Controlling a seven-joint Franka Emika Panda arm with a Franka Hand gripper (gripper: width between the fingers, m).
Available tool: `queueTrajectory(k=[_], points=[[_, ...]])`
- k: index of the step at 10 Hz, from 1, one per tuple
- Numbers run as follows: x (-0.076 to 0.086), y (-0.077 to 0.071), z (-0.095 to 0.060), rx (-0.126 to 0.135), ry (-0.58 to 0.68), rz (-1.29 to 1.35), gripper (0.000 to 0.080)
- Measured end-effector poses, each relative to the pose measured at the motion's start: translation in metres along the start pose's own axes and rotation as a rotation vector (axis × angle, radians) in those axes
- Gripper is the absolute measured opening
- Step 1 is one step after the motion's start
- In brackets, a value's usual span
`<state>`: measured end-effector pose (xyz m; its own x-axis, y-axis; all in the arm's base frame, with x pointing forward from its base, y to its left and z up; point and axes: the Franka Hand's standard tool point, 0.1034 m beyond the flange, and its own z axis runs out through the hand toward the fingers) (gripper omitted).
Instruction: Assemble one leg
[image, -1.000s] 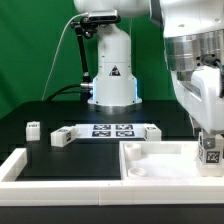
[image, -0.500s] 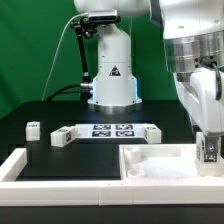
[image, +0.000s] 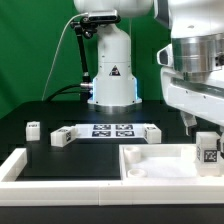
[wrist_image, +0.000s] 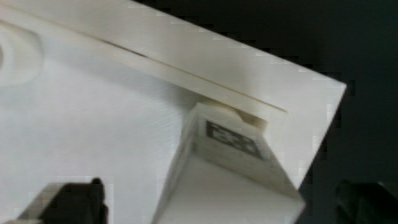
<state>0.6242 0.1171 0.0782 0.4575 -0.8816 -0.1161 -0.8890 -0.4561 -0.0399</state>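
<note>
One open gripper above leg

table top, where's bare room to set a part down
Free: the black table behind the marker board, and the patch between the small block and the front rail. Crowded: the tray corner, where the leg stands under the tool.

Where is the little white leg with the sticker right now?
In the exterior view, the leg stands at the far right, on the white tray, below the gripper.
</note>
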Motion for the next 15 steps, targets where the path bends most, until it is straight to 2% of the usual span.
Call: queueTrajectory(k=[6,9,10,11,12,13,14,15], points=[[-0.0035,-0.0014,0.0021,-0.023,0.033,-0.629,0.0649],[0.0015,0.0011,0.0032,-0.029,0.029,-0.816,0.0649],[0.0020,0.0012,0.0031,-0.028,0.029,-0.800,0.0649],[0.0018,0.0011,0.0031,-0.028,0.029,-0.801,0.0521],[0.0018,0.0012,0.0032,-0.028,0.029,-0.801,0.0521],[0.0018,0.0012,0.0032,-0.028,0.029,-0.801,0.0383],[0.0027,0.0020,0.0032,-0.031,0.029,-0.800,0.0294],[0.0037,0.0027,0.0032,-0.033,0.029,-0.787,0.0294]])
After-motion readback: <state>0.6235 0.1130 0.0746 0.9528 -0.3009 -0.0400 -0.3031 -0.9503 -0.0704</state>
